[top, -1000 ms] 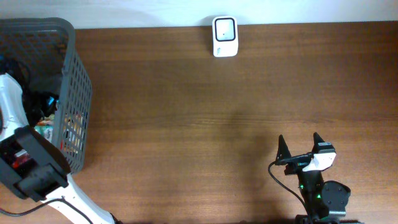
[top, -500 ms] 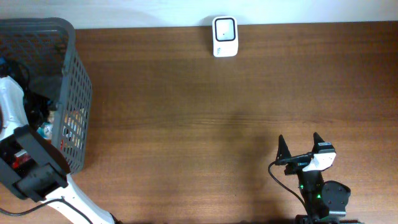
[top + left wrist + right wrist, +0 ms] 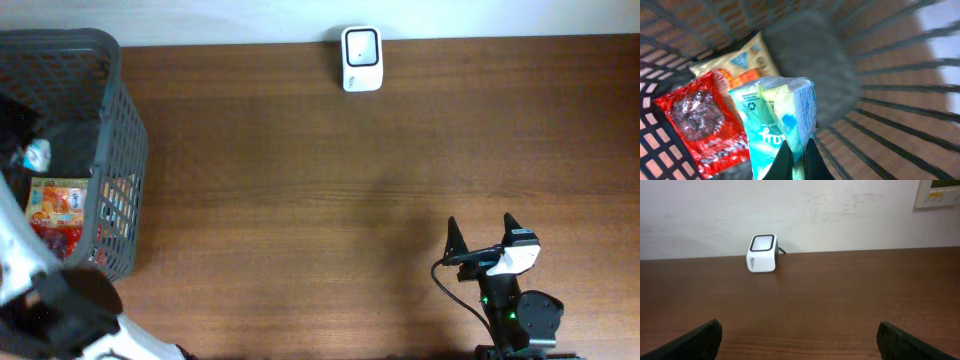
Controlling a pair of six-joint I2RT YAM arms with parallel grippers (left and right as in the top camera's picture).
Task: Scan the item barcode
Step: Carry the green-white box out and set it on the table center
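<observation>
Fingers of my left hand (image 3: 798, 161) pinch the pale green packet (image 3: 777, 117) in the basket (image 3: 900, 95) — my right hand (image 3: 800, 337) gapes wide.

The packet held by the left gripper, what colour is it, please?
Pale green and light blue packet; left wrist view shows it best.
</observation>
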